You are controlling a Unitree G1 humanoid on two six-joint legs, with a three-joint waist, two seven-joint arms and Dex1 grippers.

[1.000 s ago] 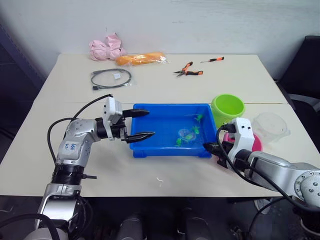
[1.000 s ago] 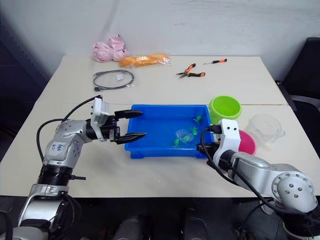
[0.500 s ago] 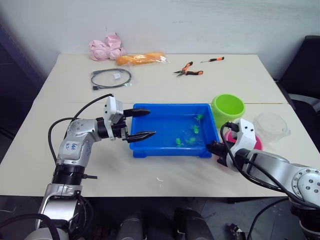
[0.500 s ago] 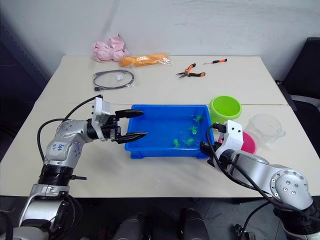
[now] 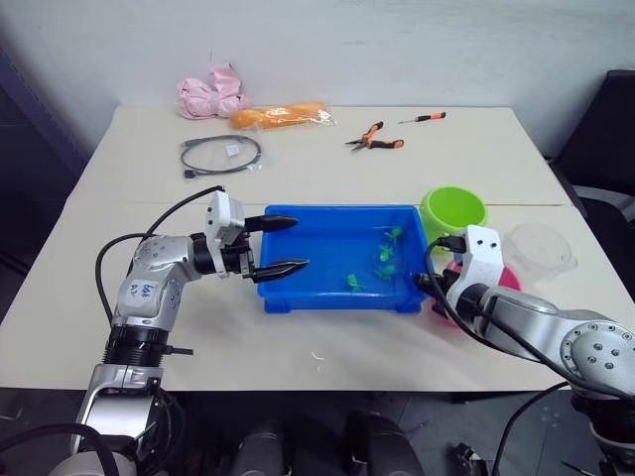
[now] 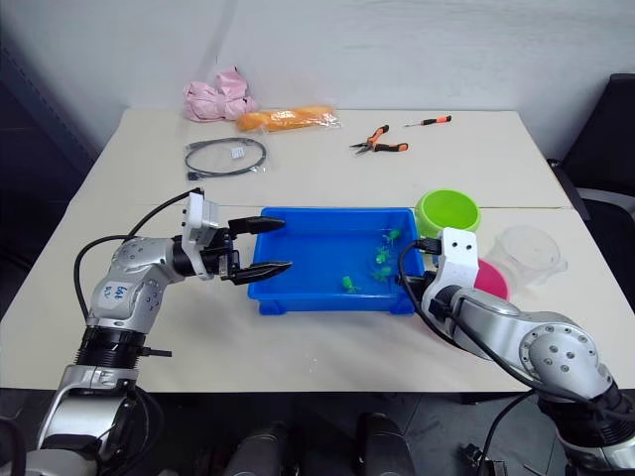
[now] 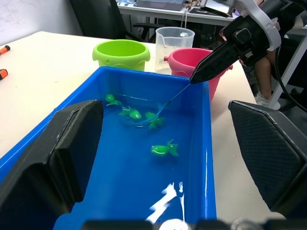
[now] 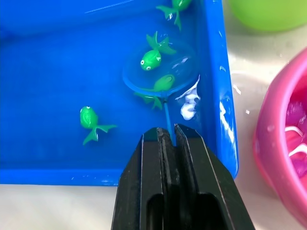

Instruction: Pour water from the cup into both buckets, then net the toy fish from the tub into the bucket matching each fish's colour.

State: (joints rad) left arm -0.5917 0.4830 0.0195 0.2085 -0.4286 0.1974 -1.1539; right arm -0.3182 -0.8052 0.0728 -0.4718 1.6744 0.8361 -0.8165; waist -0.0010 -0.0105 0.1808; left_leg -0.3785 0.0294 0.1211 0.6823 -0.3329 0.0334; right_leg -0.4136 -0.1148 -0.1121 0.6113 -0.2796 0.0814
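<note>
Right wrist view: my right gripper (image 8: 167, 136) is pinched on the net (image 8: 159, 73) handle, fingers pressed together around it. The hoop sits in the water inside the blue tub (image 8: 218, 91), near the tub's wall on the pink bucket (image 8: 283, 139) side, with two green fish (image 8: 150, 59) in or on the hoop. One more green fish (image 8: 89, 120) lies toward the tub's middle, another (image 8: 175, 5) at the tub's end nearest the lime green bucket (image 5: 451, 211). Pink bucket just beside the tub, apart from it, with pink pieces and water inside. Clear cup (image 5: 537, 248) stands beyond the pink bucket, away from the tub. My left gripper (image 5: 282, 245) hovers over the tub's opposite end, fingers spread, holding nothing.
</note>
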